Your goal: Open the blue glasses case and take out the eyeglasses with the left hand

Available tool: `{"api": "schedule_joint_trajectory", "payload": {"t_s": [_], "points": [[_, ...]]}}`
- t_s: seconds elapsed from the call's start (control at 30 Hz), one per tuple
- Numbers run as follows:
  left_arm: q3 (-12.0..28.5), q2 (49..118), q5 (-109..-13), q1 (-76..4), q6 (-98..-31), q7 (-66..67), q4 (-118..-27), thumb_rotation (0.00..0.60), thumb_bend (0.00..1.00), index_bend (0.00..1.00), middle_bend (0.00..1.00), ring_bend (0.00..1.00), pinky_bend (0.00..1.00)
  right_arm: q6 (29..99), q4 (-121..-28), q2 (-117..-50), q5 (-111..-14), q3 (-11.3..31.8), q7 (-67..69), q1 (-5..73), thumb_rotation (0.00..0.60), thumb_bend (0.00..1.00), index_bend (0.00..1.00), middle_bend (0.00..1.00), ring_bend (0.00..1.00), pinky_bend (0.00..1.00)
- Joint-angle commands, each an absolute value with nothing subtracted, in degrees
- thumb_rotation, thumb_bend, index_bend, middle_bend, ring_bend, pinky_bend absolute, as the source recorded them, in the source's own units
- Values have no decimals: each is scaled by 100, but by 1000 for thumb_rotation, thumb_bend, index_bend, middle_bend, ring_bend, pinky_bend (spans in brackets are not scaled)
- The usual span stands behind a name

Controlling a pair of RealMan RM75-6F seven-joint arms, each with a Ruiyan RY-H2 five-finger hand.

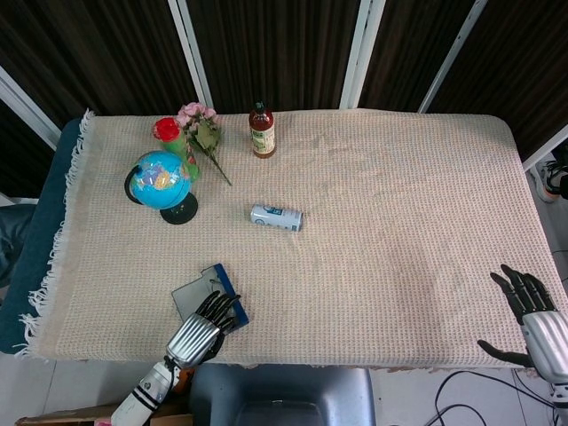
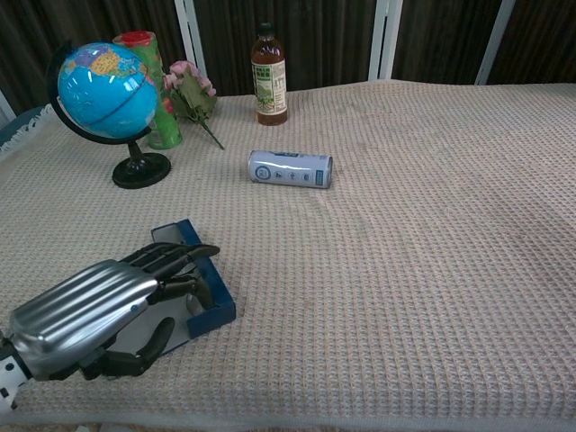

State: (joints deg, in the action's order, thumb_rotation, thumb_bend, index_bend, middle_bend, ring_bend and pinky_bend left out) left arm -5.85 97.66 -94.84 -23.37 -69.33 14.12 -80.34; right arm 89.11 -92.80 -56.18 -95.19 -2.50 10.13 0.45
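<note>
Resting on the blue glasses case (image 1: 211,299) (image 2: 200,286) near the front-left edge of the table, the left hand (image 1: 202,329) (image 2: 106,308) lay palm down with its fingers (image 2: 176,257) spread over the case's open grey interior and blue rim. Whether those fingers actually gripped the case or only touched it could not be told from either view, and the eyeglasses could not be made out beneath the hand. The case sat skewed on the woven beige tablecloth (image 1: 390,222) (image 2: 423,252), one blue corner pointing toward the table's middle.

Far off at the front-right corner, the right hand (image 1: 538,319) hovered beside the table edge with its fingers apart and nothing in it; only the head view showed it.

Further back, a small can (image 1: 275,217) (image 2: 290,169) lay on its side near the table's centre. Toward the back-left stood a globe (image 1: 161,181) (image 2: 101,83) on a dark stand, with a green cup with a red top (image 1: 168,131) (image 2: 144,54) and a pink artificial flower (image 1: 201,126) (image 2: 191,90) just behind it. A brown bottle (image 1: 261,130) (image 2: 269,76) stood upright near the rear edge.
</note>
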Motion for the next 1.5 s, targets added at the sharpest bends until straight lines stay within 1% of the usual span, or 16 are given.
{"api": "schedule_joint_trajectory", "payload": {"t_s": [0.03, 0.2, 0.27, 0.53, 0.67, 0.93, 1.27, 1.5], "points": [[-509, 9885, -9510, -2392, -6906, 1462, -7968, 600, 662, 280, 0, 0, 0, 8924, -9272, -5605, -9514, -243, 1043, 39, 600, 187, 0, 0, 0, 0], [-345, 10036, -9250, -2496, -6601, 1589, -7886, 600, 652, 210, 0, 0, 0, 8989, -9256, -5573, -9477, -220, 1135, 5, 600, 186, 0, 0, 0, 0], [-278, 10062, -9162, -2534, -6520, 1655, -7866, 600, 651, 199, 0, 0, 0, 9020, -9243, -5563, -9454, -203, 1181, -9, 600, 186, 0, 0, 0, 0], [-140, 10138, -9021, -2599, -6448, 1732, -7797, 600, 652, 185, 0, 0, 0, 9071, -9216, -5533, -9417, -173, 1303, -34, 600, 186, 0, 0, 0, 0], [-18, 10290, -9043, -2671, -6523, 1727, -7648, 600, 654, 168, 0, 0, 0, 9075, -9209, -5518, -9412, -165, 1347, -39, 600, 187, 0, 0, 0, 0], [147, 10569, -8942, -2833, -6430, 1633, -7399, 600, 654, 163, 0, 0, 0, 9102, -9199, -5488, -9388, -142, 1444, -56, 600, 186, 0, 0, 0, 0], [619, 10998, -8570, -3143, -6243, 1535, -6844, 600, 658, 158, 0, 0, 0, 9129, -9159, -5438, -9342, -110, 1612, -78, 600, 186, 0, 0, 0, 0], [880, 11241, -8259, -3319, -6132, 1658, -6358, 600, 665, 142, 0, 0, 0, 9121, -9142, -5421, -9321, -93, 1680, -80, 600, 186, 0, 0, 0, 0]]}}
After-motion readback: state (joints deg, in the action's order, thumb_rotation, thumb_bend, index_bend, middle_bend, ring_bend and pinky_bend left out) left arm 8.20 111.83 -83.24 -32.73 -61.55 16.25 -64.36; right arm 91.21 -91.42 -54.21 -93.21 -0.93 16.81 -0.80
